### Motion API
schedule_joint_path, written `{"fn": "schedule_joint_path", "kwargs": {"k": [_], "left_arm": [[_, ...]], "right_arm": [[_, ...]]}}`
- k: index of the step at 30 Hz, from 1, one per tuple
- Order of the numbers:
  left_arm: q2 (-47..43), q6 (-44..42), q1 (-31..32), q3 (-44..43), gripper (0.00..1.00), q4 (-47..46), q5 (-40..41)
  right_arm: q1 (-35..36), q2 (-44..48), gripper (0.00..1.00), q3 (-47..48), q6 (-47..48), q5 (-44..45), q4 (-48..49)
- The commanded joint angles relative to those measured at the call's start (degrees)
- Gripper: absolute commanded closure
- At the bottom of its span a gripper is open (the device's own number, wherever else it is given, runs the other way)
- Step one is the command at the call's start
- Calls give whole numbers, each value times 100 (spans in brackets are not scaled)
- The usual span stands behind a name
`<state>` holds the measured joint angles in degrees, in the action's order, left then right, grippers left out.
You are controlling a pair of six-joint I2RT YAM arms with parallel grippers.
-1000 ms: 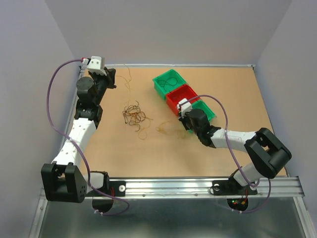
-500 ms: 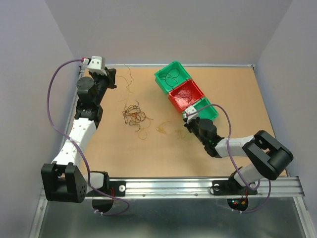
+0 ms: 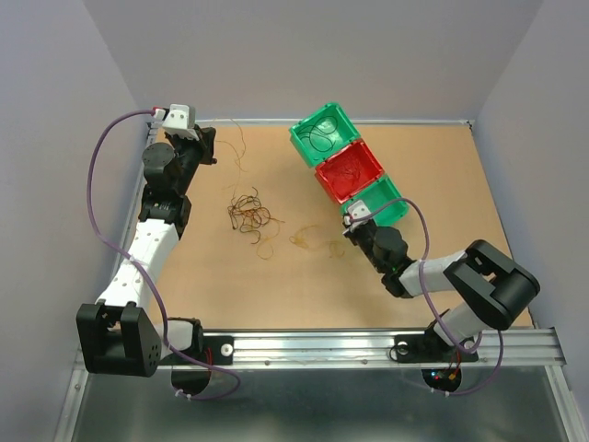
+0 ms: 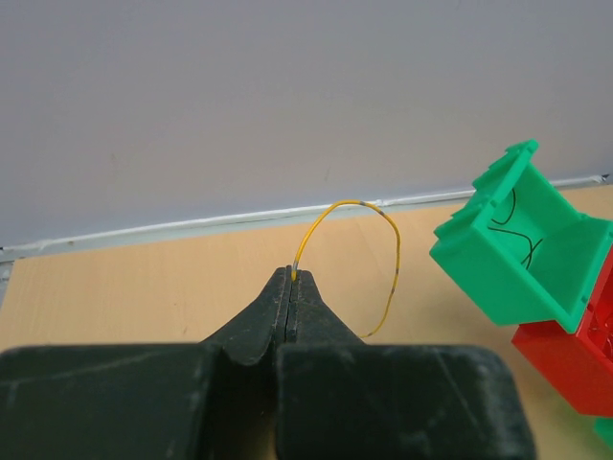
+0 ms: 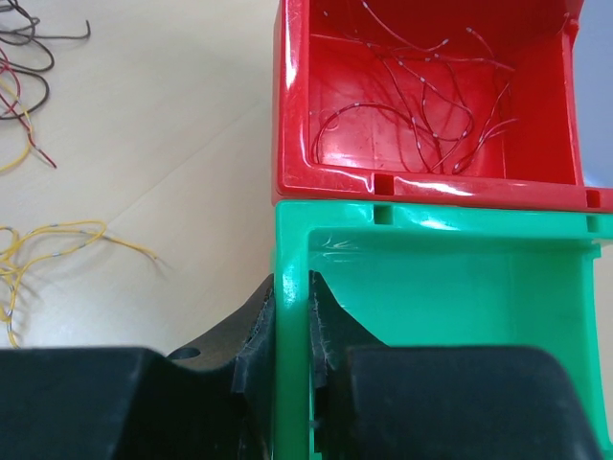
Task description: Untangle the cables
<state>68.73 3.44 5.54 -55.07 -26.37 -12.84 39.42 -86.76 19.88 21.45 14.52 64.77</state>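
While tangle [image 3: 248,216] lies left of red bin [image 5: 479,189], task part-done: left fingers [image 4: 259,326] pinch yellow wire [image 4: 383,249]; right fingers [image 5: 251,335] clamp adjoining green bin [image 5: 431,230].

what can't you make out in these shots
- Near green bin: its near floor, right wrist view, hidden behind the right claw gripping its wall.
- Yellow wire: lower end, left wrist view, lost at the edge of the left claw.
- Tangle: top view, strands too thin to count.

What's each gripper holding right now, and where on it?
Left gripper pinches a yellow cable at one end, with the rest arching free. Right gripper clamps the near green bin by one wall.
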Motion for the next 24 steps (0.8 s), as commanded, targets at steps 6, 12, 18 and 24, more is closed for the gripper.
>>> {"fn": "schedule_joint_path", "kwargs": {"k": [6, 12, 18, 24], "left_arm": [[-18, -63, 26, -21, 100, -316, 18], [-44, -72, 43, -13, 100, -307, 10], [-44, -46, 44, -30, 100, -281, -43], [-26, -72, 61, -30, 100, -272, -61]], "right_arm": [[57, -288, 100, 1764, -852, 832, -1283], [57, -447, 99, 2696, -1749, 1175, -3136], [48, -719, 99, 3215, -2119, 1544, -3893], [48, -1000, 99, 3505, -2128, 1239, -4358]]}}
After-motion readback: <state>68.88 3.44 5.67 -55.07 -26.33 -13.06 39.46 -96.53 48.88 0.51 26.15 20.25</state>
